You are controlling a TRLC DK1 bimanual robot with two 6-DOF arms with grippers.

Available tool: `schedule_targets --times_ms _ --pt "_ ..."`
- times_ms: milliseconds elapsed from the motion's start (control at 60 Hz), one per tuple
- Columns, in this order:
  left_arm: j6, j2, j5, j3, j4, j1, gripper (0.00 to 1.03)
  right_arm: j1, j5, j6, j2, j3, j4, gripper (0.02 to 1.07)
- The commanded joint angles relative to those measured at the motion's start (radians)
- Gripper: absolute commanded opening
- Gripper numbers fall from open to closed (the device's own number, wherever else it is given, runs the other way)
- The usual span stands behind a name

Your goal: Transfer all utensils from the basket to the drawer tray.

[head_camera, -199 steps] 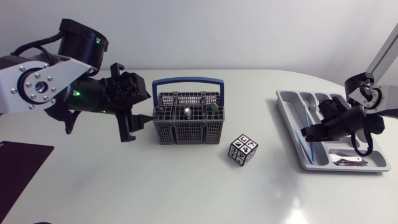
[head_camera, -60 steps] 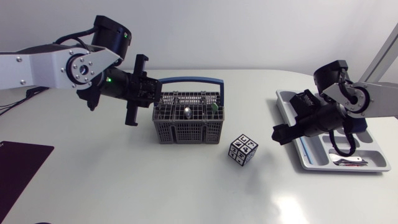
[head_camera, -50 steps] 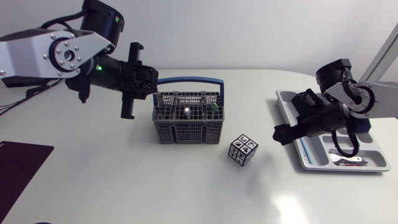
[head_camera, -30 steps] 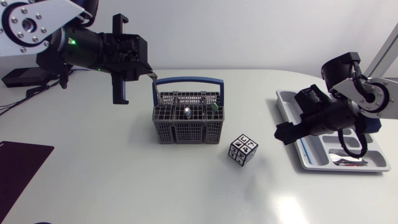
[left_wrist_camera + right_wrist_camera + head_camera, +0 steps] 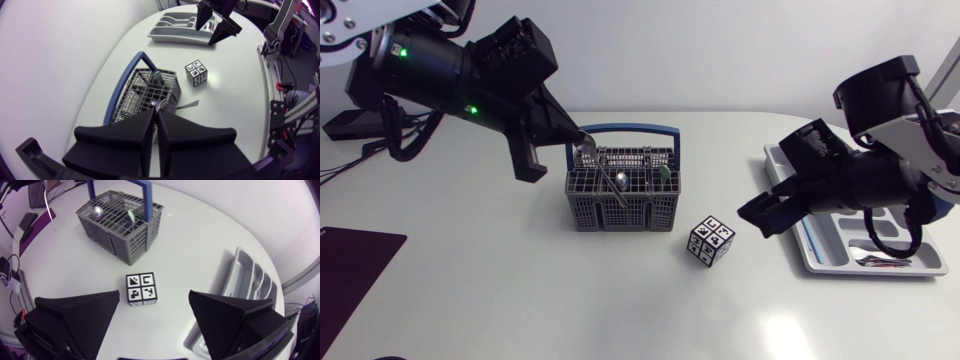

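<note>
The grey basket (image 5: 620, 207) with a blue handle stands mid-table, also seen in the left wrist view (image 5: 132, 97) and the right wrist view (image 5: 115, 227). My left gripper (image 5: 575, 140) hangs over its left end, shut on a silver utensil (image 5: 605, 178) that slants down over the basket; its metal end (image 5: 185, 104) sticks out past the fingertips (image 5: 155, 107). A green-handled utensil (image 5: 663, 173) stands in the basket. My right gripper (image 5: 760, 215) is open above the table, between the cube and the grey drawer tray (image 5: 800, 165), with nothing between its fingers (image 5: 155, 296).
A black-and-white patterned cube (image 5: 711, 240) sits right of the basket, just ahead of my right gripper (image 5: 141, 288). The tray holds cutlery (image 5: 880, 258) in its compartments. A dark mat (image 5: 350, 265) lies at the table's left edge.
My left gripper closed on the silver utensil at the basket's left end and swung upward with it. My right arm rose and drifted left, away from the tray.
</note>
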Motion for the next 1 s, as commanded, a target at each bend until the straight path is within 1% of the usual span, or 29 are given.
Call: schedule_targets --times_ms 0,100,183,283,333,383,467,500,550,650,817,983 --pt "-0.115 -0.016 0.030 -0.004 -0.016 -0.042 0.04 0.062 -0.026 0.012 -0.034 0.012 -0.021 1.02" --pt "-0.149 -0.041 0.033 -0.030 -0.011 -0.099 0.04 0.135 -0.094 0.015 -0.045 0.043 -0.053 1.02" --pt "-0.155 -0.042 0.051 -0.056 -0.002 -0.143 0.04 0.184 -0.147 0.022 -0.044 0.067 -0.067 1.00" --pt "-0.153 -0.042 0.063 -0.106 0.038 -0.180 0.04 0.203 -0.250 0.027 -0.033 0.096 -0.087 0.97" --pt "-0.156 -0.042 0.077 -0.126 0.058 -0.187 0.04 0.207 -0.285 0.028 -0.028 0.109 -0.092 0.96" --pt "-0.160 -0.037 0.100 -0.138 0.068 -0.192 0.04 0.216 -0.307 0.028 -0.022 0.115 -0.095 0.92" --pt "-0.173 -0.033 0.119 -0.152 0.094 -0.209 0.04 0.226 -0.367 0.025 -0.013 0.126 -0.106 0.92" --pt "-0.179 -0.031 0.122 -0.153 0.105 -0.217 0.04 0.229 -0.382 0.024 -0.008 0.127 -0.109 0.91" --pt "-0.189 -0.021 0.131 -0.152 0.114 -0.223 0.04 0.246 -0.394 0.018 -0.002 0.129 -0.113 0.87" --pt "-0.206 -0.010 0.145 -0.139 0.119 -0.238 0.04 0.279 -0.394 0.004 0.007 0.123 -0.112 0.86" --pt "-0.216 0.004 0.146 -0.132 0.125 -0.263 0.04 0.289 -0.396 -0.010 0.027 0.119 -0.098 0.59" --pt "-0.221 0.009 0.146 -0.121 0.127 -0.264 0.04 0.296 -0.396 -0.016 0.027 0.112 -0.087 0.36"
